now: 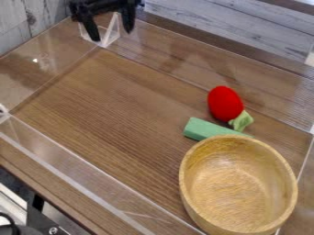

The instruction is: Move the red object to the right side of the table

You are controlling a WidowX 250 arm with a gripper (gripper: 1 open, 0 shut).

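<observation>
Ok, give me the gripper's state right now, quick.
Gripper: open and empty, up at the far left corner of the table, well away from the red strawberry toy.

gripper (pixel 106 25) open, top left | red object (pixel 223 101) beside sponge (pixel 211 129) | bowl (pixel 196 162) front right

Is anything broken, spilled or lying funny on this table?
Nothing stands out. The red strawberry toy sits against a green sponge beside an upright, empty wooden bowl. The open end effector holds nothing, far away.
</observation>
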